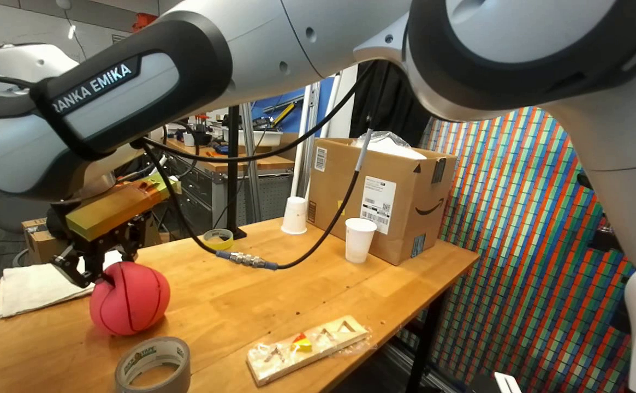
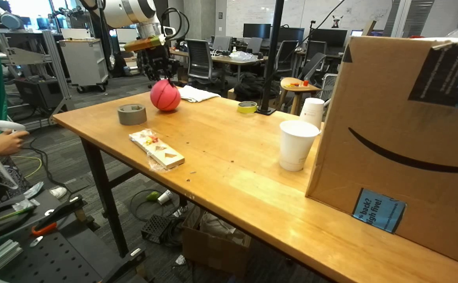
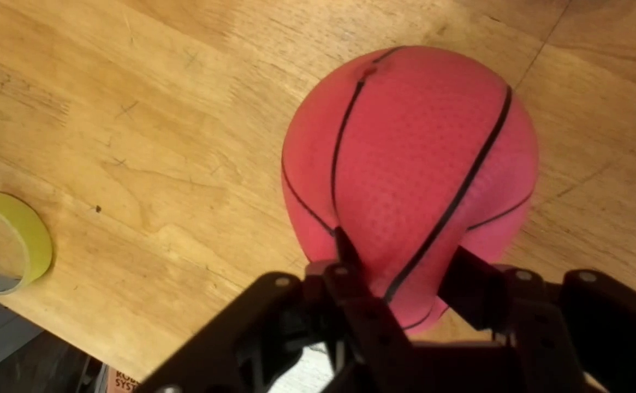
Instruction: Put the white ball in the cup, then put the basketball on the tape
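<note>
Near the tape [image 2: 132,117] but apart from it, the basketball [image 2: 165,95] is pinched in the gripper [image 3: 399,267] — best raised well above the tape's rim, centred over its hole, then lowered gently

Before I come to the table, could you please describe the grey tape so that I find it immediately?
On the wooden table, look for the red basketball pinched in the gripper. The grey tape lies flat near that ball; its grey outside sets it apart from the yellow roll.
</note>
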Controlling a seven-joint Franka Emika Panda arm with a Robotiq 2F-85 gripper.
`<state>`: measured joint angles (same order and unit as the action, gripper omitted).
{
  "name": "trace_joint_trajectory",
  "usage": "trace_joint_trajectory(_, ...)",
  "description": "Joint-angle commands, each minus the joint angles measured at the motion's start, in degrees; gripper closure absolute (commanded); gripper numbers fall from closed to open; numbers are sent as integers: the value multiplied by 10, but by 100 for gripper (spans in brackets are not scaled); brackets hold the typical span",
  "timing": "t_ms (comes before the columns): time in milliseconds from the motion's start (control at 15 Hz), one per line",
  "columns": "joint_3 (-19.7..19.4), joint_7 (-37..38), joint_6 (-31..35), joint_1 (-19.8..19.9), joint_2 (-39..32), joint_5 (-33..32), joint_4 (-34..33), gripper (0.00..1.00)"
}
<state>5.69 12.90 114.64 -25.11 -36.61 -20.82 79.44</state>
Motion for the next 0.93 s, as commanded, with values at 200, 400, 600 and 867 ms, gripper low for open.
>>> trace_joint_trajectory(200, -15, -1, -6, 8, 46, -14, 19, 81)
trace_joint_trajectory(400, -19, 4, 3, 18, 83, -14, 50, 79)
trace_joint_trajectory(600, -16, 11, 12, 32, 127, -10, 98, 78)
trace_joint_trajectory(867, -9, 36, 29, 41, 196, -17, 185, 75)
